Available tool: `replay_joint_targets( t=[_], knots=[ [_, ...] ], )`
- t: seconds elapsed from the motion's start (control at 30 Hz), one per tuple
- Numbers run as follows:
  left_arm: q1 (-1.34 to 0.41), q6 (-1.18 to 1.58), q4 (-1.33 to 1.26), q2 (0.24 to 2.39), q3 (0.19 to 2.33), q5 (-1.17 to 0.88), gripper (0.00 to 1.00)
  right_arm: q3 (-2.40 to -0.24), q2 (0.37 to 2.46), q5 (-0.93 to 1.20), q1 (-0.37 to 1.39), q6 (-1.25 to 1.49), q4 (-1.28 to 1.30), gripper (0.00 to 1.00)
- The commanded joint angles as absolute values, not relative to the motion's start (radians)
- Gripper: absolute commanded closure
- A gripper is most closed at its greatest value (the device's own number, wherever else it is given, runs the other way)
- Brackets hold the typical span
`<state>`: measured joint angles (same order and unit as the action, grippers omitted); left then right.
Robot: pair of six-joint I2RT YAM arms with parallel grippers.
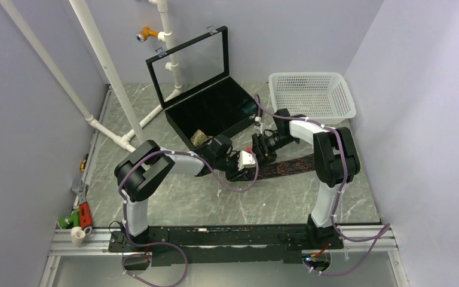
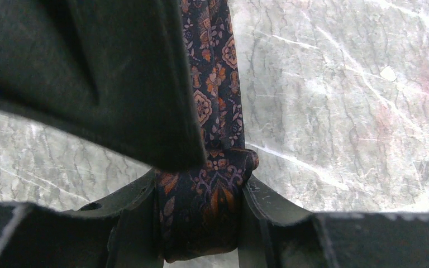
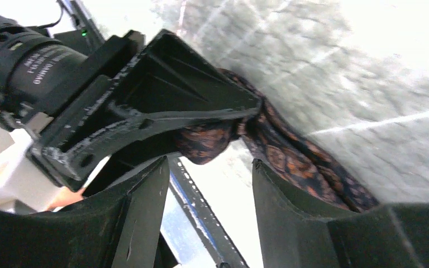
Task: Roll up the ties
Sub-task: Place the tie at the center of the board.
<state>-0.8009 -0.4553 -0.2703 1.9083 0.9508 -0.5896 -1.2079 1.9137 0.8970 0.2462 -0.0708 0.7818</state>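
The dark brown-maroon tie (image 1: pixel 293 164) lies in a strip on the marble table, running right from both grippers. My left gripper (image 1: pixel 239 170) is shut on its rolled end (image 2: pixel 201 212), and the flat strip (image 2: pixel 215 84) runs away from the roll. My right gripper (image 1: pixel 252 156) hovers just beside it, open and empty (image 3: pixel 209 184), its fingers (image 3: pixel 279 195) either side of a gap below the roll (image 3: pixel 206 142). One right finger (image 2: pixel 89 72) covers the upper left of the left wrist view. A tan speckled roll (image 1: pixel 200 137) and a teal piece (image 1: pixel 248 108) sit in the black box.
The black box (image 1: pixel 182 122) with its raised glass lid stands behind the grippers. A white perforated basket (image 1: pixel 311 95) is at the back right. White pipes (image 1: pixel 119 89) cross the left side. Tools (image 1: pixel 80 215) lie at the front left edge.
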Motion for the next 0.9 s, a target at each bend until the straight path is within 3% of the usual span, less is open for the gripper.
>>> replay_joint_targets(
  t=[0.0, 0.2, 0.27, 0.37, 0.47, 0.57, 0.67, 0.87],
  knots=[
    [-0.791, -0.49, -0.037, 1.971, 0.925, -0.517, 0.66, -1.219, 1.89, 0.999, 0.285, -0.01, 0.761, 0.42],
    [-0.791, -0.48, -0.037, 1.975, 0.932, -0.528, 0.62, -1.188, 1.935, 0.971, 0.323, 0.009, 0.704, 0.5],
    [-0.79, -0.486, -0.028, 1.975, 0.935, -0.535, 0.62, -1.188, 1.957, 0.939, 0.323, -0.031, 0.699, 0.64],
    [-0.791, -0.493, -0.027, 1.971, 0.93, -0.537, 0.59, -1.191, 1.989, 0.895, 0.317, -0.079, 0.722, 1.0],
    [-0.781, -0.488, -0.045, 1.961, 0.919, -0.552, 0.5, -1.169, 1.996, 0.853, 0.299, -0.119, 0.737, 1.0],
    [-0.747, -0.457, -0.13, 1.911, 0.891, -0.623, 0.31, -1.151, 2.005, 0.788, 0.286, -0.135, 0.727, 1.0],
    [-0.731, -0.442, -0.304, 1.814, 0.821, -0.682, 0.04, -1.151, 2.048, 0.755, 0.274, -0.137, 0.724, 1.0],
    [-0.734, -0.407, -0.445, 1.753, 0.825, -0.68, 0.01, -1.152, 2.087, 0.733, 0.267, -0.129, 0.708, 1.0]
  ],
)
